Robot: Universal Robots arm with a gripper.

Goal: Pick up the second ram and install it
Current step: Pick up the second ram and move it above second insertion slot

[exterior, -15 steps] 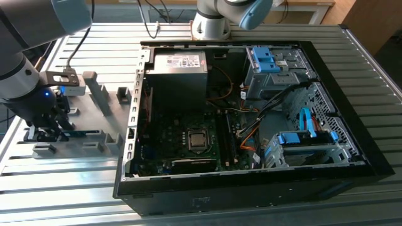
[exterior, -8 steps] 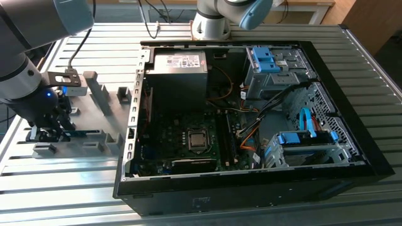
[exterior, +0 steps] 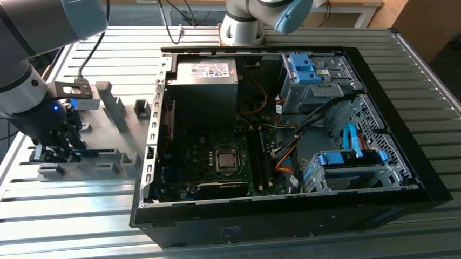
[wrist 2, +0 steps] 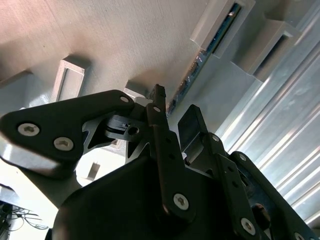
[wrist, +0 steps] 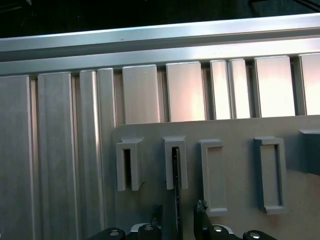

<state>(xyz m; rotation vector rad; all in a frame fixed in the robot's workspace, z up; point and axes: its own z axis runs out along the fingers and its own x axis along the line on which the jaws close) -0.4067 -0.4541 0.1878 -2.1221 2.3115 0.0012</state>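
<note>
**Over the holder [wrist: 225, 131], hand [wrist: 178, 216] straddles ram [wrist: 175, 172]**

Ram stands on edge in a holder slot, long axis crossing the hand's closing line. The hand is open, one finger [wrist: 201, 215] each side, neither touching. First wrist view shows those gaps; exterior view shows the holder on the worktop [exterior: 72, 226], outside the case [exterior: 216, 221].

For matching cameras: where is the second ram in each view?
Exterior view: second ram, a teal strip on the grey holder plate, at the exterior view's left.
Second wrist view: the ram runs ahead of the gripper, on that plate.
First wrist view: edge-on in a slot block on the plate.
Shared landmark: the grey holder plate.
</note>
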